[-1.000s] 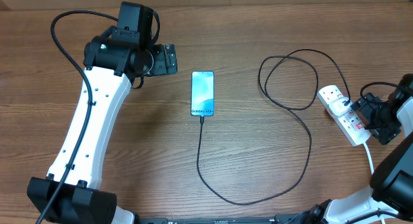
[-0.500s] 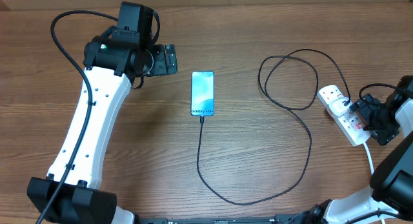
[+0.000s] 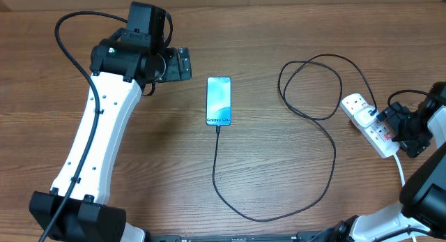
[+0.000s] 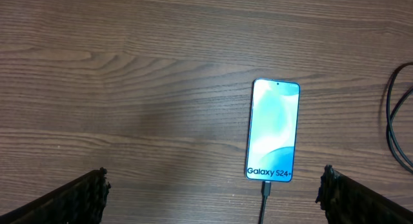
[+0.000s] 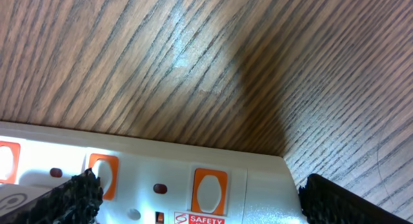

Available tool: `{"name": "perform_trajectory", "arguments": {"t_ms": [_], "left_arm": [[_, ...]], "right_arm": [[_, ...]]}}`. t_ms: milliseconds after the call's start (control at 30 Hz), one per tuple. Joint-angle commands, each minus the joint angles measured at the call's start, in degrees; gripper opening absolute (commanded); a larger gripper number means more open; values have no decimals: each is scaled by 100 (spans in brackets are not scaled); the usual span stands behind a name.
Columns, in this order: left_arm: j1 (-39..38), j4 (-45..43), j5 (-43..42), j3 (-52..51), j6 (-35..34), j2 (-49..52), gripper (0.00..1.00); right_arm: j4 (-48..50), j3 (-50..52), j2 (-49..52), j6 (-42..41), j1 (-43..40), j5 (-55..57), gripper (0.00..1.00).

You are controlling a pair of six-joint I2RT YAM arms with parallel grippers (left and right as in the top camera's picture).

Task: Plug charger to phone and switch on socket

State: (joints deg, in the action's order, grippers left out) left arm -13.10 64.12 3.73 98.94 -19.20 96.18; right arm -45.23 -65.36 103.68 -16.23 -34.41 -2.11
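The charger (image 3: 327, 130) looks plugged into the phone (image 3: 218, 100) in the middle of the tabletop (image 3: 160, 186). The power strip (image 3: 364, 115) at the right edge likely awaits switching. The left gripper (image 3: 182, 63) and right gripper (image 3: 391, 125) both hold their jaws apart.

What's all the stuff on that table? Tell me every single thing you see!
phone: one, light blue screen, middle of the table
charger: one, thin black, loops from the phone's near end to the socket
socket: one, white with red switches, right side
cord: one, thick white, leads from the socket toward the near edge
table: one, brown wood, under everything
arms: two, white and black, one on each side
left gripper: one, black, open, left of the phone
right gripper: one, black, open, at the socket
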Motion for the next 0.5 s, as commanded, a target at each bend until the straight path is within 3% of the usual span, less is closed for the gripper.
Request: {"name": "perform_trajectory", "arguments": {"t_ms": [0,467], "left_arm": [[0,-2,74,20,-55,46,100],[0,-2,74,20,-55,46,100]], "right_arm": [[-118,-76,28,133,70,-140,100],[-59,-70,28,-20,72,72,100]]}}
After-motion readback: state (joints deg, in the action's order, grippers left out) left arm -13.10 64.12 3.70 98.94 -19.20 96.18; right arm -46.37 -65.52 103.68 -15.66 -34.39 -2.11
